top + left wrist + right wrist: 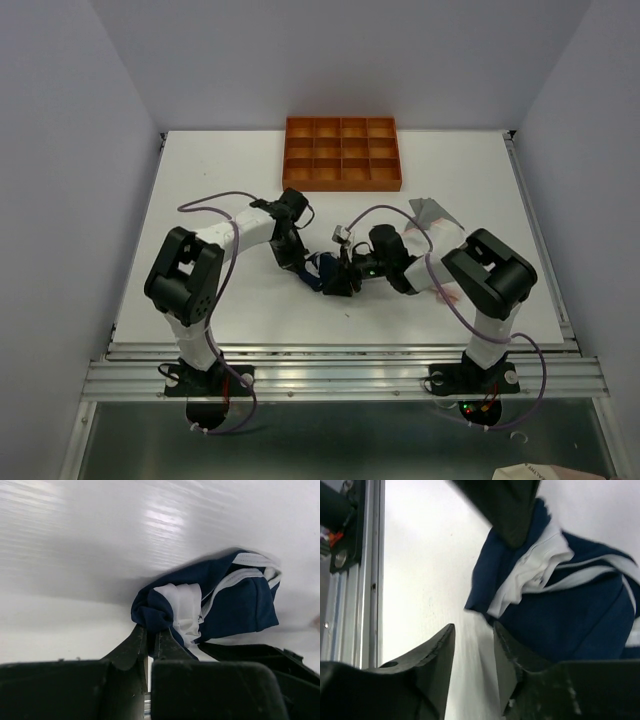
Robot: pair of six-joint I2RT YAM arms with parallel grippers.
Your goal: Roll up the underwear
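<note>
The navy blue underwear [322, 268] lies in a crumpled bundle on the white desk [220, 180], near the middle and a little toward the near edge, between the two arms; its white trim [182, 607] is folded up inside the bundle and shows as a bright band in both wrist views.

The left tool [149, 632] is clenched on a dark fold at the edge of this underwear [235, 605]; its two fingers stand almost together, with only a thin slit between them, and the cloth sits right at the tips. In the right wrist view one black finger [510, 510] of this tool comes in from above and rests on the bundle [570, 615].

The right tool [473, 627] is released; its fingers are apart and bare desk shows between them - no cloth is inside. One of its fingers is just beside the navy cloth, perhaps touching the edge; I cannot tell for sure.

From the top view both tools meet at the bundle, the left [305, 272] from the left side, the right [340, 280] from the right.

A pale garment [432, 211] lies by the right arm, partly hidden under it - its kind is not clear. An orange tray [342, 186] with twelve compartments stands at the far edge, well apart from the bundle.
</note>
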